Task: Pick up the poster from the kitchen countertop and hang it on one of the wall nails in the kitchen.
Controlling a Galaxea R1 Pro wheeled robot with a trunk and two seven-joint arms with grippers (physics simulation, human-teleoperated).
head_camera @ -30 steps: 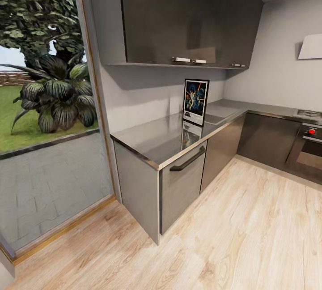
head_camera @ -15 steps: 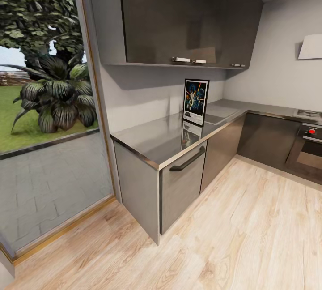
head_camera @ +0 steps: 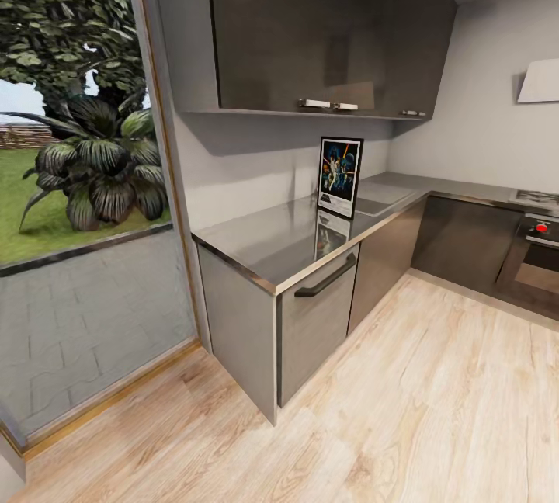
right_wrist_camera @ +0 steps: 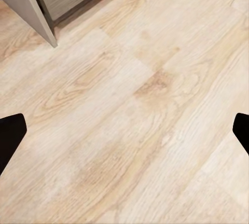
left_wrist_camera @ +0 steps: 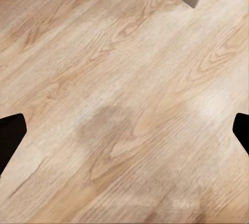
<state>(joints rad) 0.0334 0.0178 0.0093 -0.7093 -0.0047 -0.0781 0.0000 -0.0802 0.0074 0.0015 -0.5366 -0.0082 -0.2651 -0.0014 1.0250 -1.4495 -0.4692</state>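
Poster [head_camera: 340, 176] stands upright on the kitchen countertop, long axis vertical, standing free and crosswise to the wall under the dark upper cabinets [head_camera: 326, 26]; its reflection shows in the grey top in front of it. It sits well ahead of the robot and slightly right of centre in the head view, across a stretch of wooden floor [head_camera: 404, 402].

Left gripper [left_wrist_camera: 124, 130]: fingertips at the frame edges, spread wide, nothing between them, pointing down at floor. Right gripper [right_wrist_camera: 124, 130]: same, released and empty, a cabinet corner [right_wrist_camera: 36, 11] near it.

Judgement: base must close on the kitchen counter first. Which arm is nearer cannot be settled from here; the right looks marginally favoured.

Containers: none open. Drawer front [head_camera: 314, 317] closed; contents unknown.
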